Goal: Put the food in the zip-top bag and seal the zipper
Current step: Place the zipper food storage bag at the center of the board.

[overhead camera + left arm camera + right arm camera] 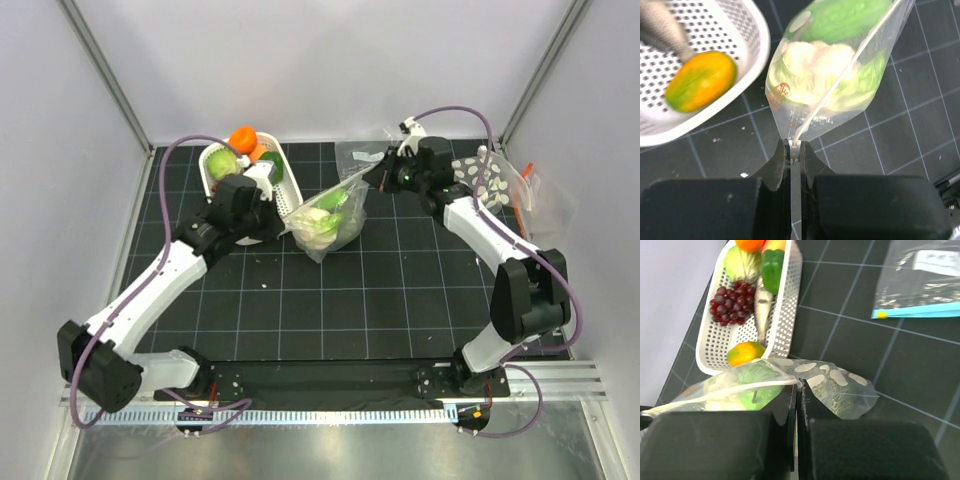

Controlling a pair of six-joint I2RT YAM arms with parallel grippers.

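Observation:
The zip-top bag (328,222), clear with white ovals, hangs stretched between both grippers above the mat. It holds a white cauliflower (812,70) and a green piece (847,20). My left gripper (795,147) is shut on the left end of the zipper (840,85). My right gripper (800,387) is shut on the zipper's right end (730,392). The zipper runs as a thin pale line between them. More food lies in the white basket (290,195).
The basket (785,315) holds purple grapes (730,302), a green pepper (772,267), a fish (762,305) and a yellow-orange fruit (700,82). A small bag with a teal strip (920,312) and a dotted bag (485,180) lie at the back right.

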